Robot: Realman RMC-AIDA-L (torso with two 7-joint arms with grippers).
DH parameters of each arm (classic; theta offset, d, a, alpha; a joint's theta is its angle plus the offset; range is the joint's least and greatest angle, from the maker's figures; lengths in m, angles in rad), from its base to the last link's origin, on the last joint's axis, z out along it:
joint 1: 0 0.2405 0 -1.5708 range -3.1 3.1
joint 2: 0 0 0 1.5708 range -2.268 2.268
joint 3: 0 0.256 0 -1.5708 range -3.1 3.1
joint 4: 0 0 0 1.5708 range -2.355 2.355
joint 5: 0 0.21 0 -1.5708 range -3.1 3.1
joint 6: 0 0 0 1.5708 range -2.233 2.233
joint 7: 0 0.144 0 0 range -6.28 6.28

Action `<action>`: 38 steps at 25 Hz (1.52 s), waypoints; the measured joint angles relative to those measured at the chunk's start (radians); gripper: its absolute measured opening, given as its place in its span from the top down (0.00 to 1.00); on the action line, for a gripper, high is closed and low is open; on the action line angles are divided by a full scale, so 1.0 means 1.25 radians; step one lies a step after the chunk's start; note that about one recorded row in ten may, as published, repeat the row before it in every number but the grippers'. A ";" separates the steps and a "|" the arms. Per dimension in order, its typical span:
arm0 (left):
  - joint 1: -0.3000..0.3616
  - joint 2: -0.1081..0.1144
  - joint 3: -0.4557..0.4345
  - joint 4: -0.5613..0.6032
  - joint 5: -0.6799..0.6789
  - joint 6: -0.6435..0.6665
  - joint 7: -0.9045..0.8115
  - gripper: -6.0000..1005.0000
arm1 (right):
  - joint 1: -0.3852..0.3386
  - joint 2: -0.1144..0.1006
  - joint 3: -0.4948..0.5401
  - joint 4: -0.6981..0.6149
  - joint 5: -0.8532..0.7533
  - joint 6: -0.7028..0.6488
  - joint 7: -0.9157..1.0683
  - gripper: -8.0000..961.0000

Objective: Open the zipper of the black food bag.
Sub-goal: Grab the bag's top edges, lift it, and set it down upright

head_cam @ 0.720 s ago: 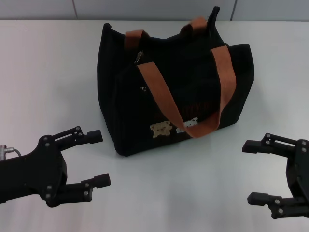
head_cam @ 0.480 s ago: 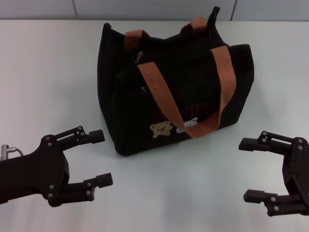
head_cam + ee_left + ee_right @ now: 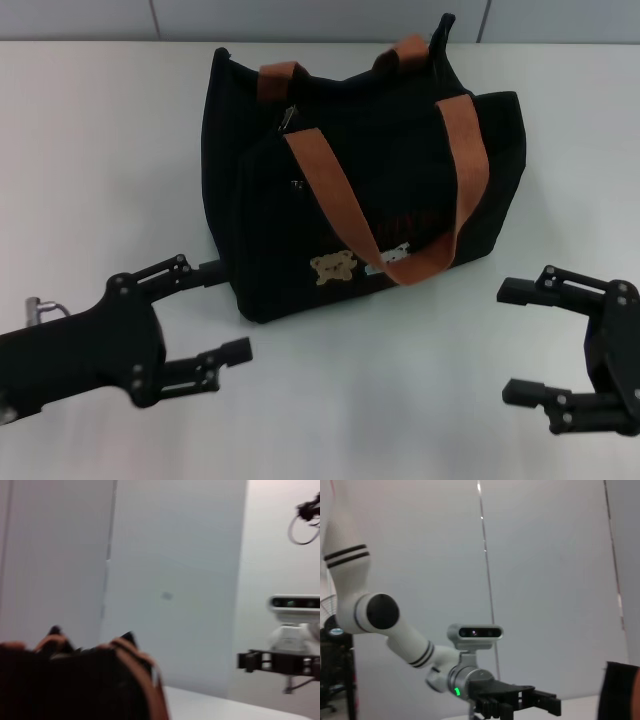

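One black food bag (image 3: 360, 190) stands upright mid-table, two orange-brown handles (image 3: 350, 205), two bear patches (image 3: 333, 266) on its near face, and one silvery pull of the zipper (image 3: 288, 118) at the top edge (left end). The white table (image 3: 90, 150) runs back to a pale panelled wall (image 3: 320, 18). Left gripper (image 3: 225, 310) sits low, fingers spread, upper tip just beside the bag's corner. Right gripper (image 3: 520, 340) hovers well apart from the bag, fingers spread wide.
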 joint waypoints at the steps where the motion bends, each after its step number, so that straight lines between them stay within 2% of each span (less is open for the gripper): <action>1: -0.003 -0.001 -0.001 -0.014 -0.004 -0.015 0.007 0.18 | -0.003 0.000 0.008 0.000 0.001 0.005 0.000 0.13; 9: -0.047 -0.004 -0.053 -0.167 -0.057 -0.198 0.118 0.18 | -0.025 0.000 0.125 0.007 0.003 0.053 0.021 0.13; 13: -0.064 -0.004 -0.053 -0.204 -0.078 -0.232 0.155 0.18 | -0.033 0.002 0.140 0.010 0.004 0.076 0.018 0.13; 20: -0.127 -0.009 -0.054 -0.304 -0.080 -0.318 0.237 0.19 | -0.034 0.009 0.144 0.011 0.006 0.104 0.015 0.13; 24: -0.133 -0.009 -0.085 -0.333 -0.094 -0.348 0.255 0.19 | -0.030 0.011 0.154 0.011 0.008 0.117 0.015 0.13; 27: -0.125 -0.009 -0.135 -0.359 -0.104 -0.352 0.288 0.26 | -0.026 0.012 0.156 0.011 0.009 0.132 0.014 0.13; 33: -0.122 -0.009 -0.143 -0.366 -0.103 -0.354 0.316 0.39 | -0.015 0.016 0.156 0.011 0.012 0.145 0.013 0.13; 38: -0.120 -0.007 -0.142 -0.363 -0.101 -0.354 0.317 0.67 | -0.005 0.017 0.156 0.011 0.015 0.154 0.013 0.13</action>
